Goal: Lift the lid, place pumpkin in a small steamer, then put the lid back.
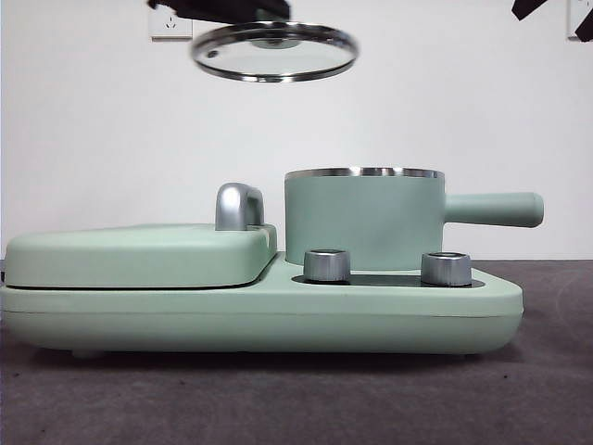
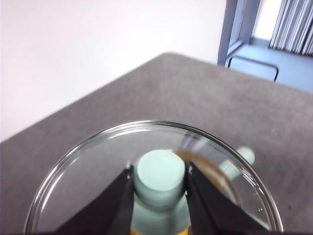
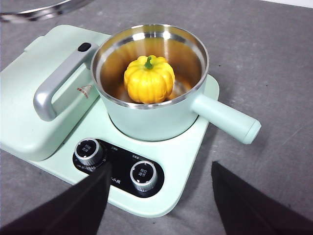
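The glass lid (image 1: 274, 51) hangs high in the air, up and to the left of the pot, held level by its mint-green knob (image 2: 160, 172). My left gripper (image 2: 159, 183) is shut on that knob, one black jaw on each side. The small steamer (image 1: 364, 220) stands on the appliance with its handle (image 1: 493, 209) pointing right. The yellow-orange pumpkin (image 3: 148, 80) sits upright inside the steamer (image 3: 151, 88), green stem up. My right gripper (image 3: 159, 196) is open above the front of the appliance with nothing between its jaws. A strip of the lid's rim (image 3: 39, 11) shows in the right wrist view.
The wide mint-green appliance base (image 1: 259, 311) carries two silver knobs (image 1: 326, 265) (image 1: 446, 269) at the front. Its flat griddle cover (image 1: 139, 255) with a steel handle (image 1: 239, 206) lies left of the pot. Grey table cloth (image 1: 278, 399) surrounds it, with a white wall behind.
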